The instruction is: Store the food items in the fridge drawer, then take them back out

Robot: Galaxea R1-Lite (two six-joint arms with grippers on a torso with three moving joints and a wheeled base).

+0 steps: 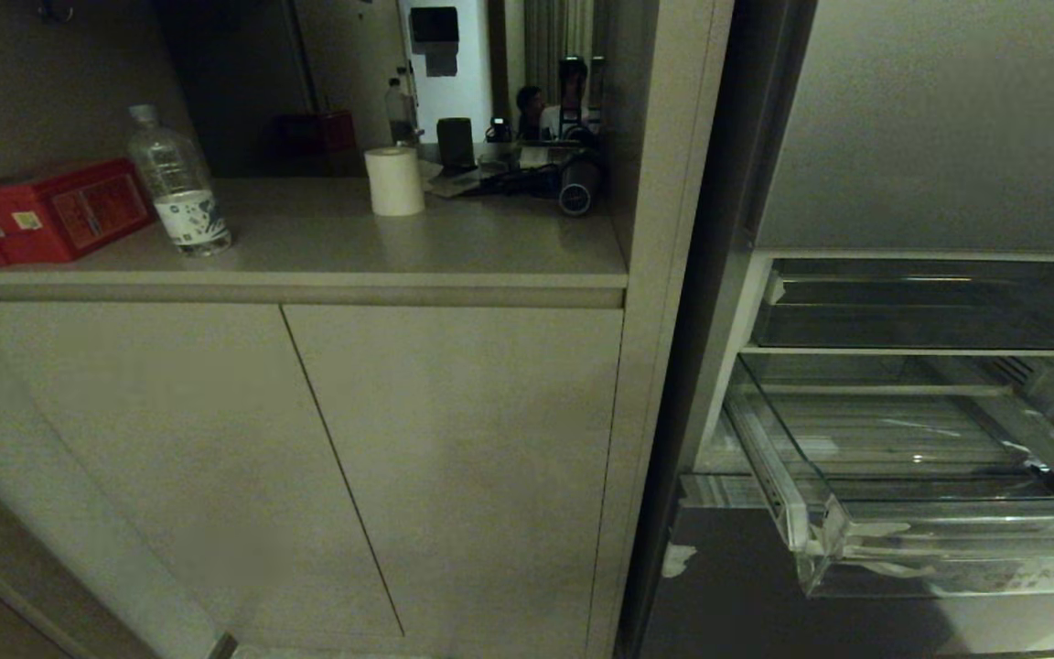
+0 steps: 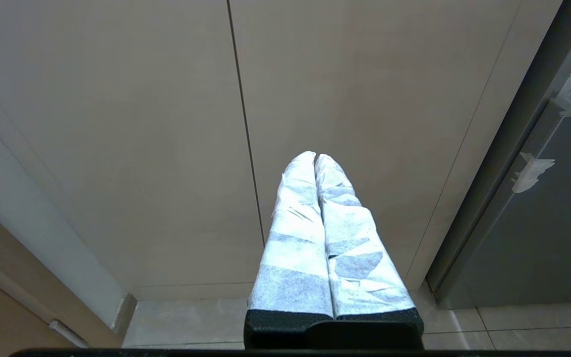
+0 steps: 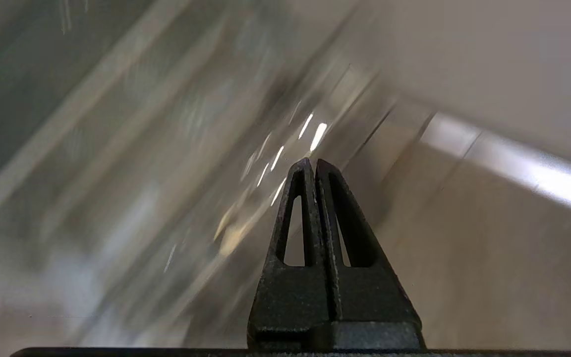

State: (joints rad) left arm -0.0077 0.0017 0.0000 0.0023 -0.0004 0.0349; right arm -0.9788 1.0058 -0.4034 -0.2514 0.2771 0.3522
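The fridge drawer stood pulled out, clear, ribbed-floored, tape scraps at its front corner; both grippers' fingers clenched, empty.

I am finding no text that I can actually read. Faint lettering is showing on the front wall of the fridge drawer, at about four o'clock in my head view, too small to make out. Labels are showing on the red box and the water bottle at ten o'clock, both illegible.
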